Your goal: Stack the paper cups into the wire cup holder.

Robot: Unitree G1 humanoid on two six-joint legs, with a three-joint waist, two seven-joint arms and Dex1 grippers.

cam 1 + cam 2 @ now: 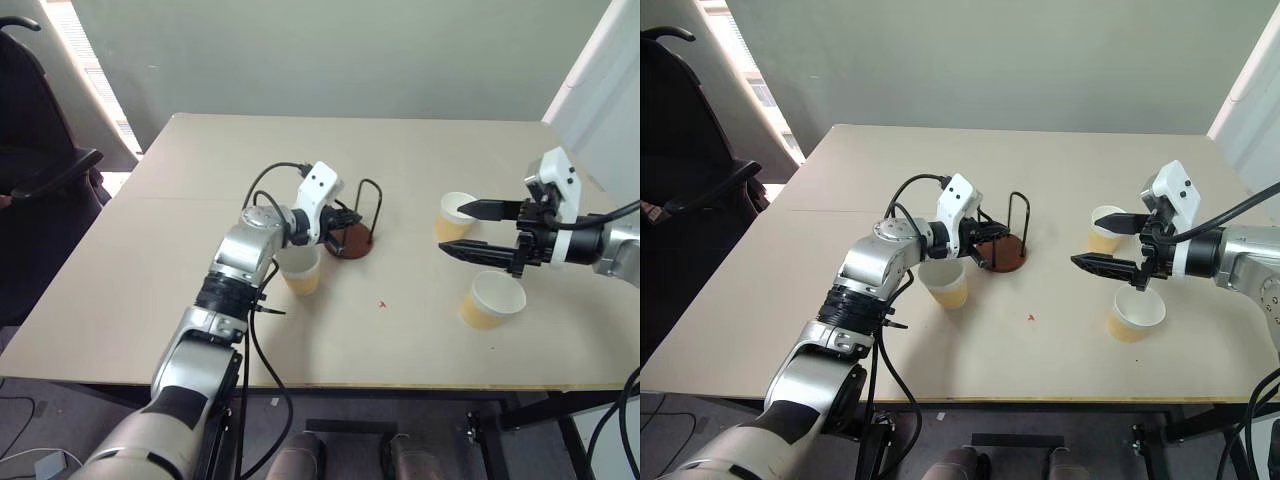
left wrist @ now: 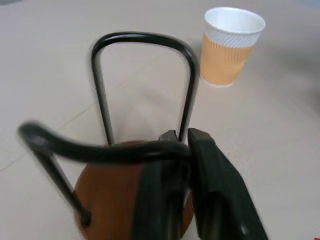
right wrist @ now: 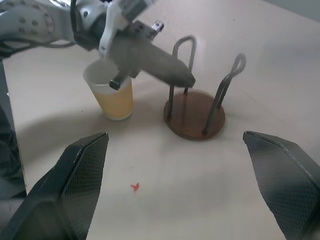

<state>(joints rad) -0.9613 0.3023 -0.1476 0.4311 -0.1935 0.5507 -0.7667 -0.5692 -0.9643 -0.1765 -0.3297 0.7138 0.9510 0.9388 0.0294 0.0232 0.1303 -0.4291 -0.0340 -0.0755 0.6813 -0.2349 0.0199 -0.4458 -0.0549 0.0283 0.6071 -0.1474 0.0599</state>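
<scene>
The wire cup holder (image 1: 352, 243), a reddish-brown disc with black wire loops, stands mid-table. My left gripper (image 1: 345, 218) is shut on the top of one loop (image 2: 100, 150), fingers (image 2: 215, 175) pinched over the wire. One paper cup (image 1: 300, 270) stands upright under my left forearm, next to the holder. Two more cups stand upright at the right, one farther back (image 1: 456, 215) and one nearer the front edge (image 1: 492, 300). My right gripper (image 1: 452, 228) hangs open above the table between those two, holding nothing. From the right wrist the holder (image 3: 195, 117) lies ahead of the open fingers.
A black chair (image 1: 40, 150) stands off the table's left side. A small red mark (image 1: 382, 303) sits on the tabletop (image 1: 200, 330) in front of the holder. A white panel (image 1: 600, 90) rises at the back right corner.
</scene>
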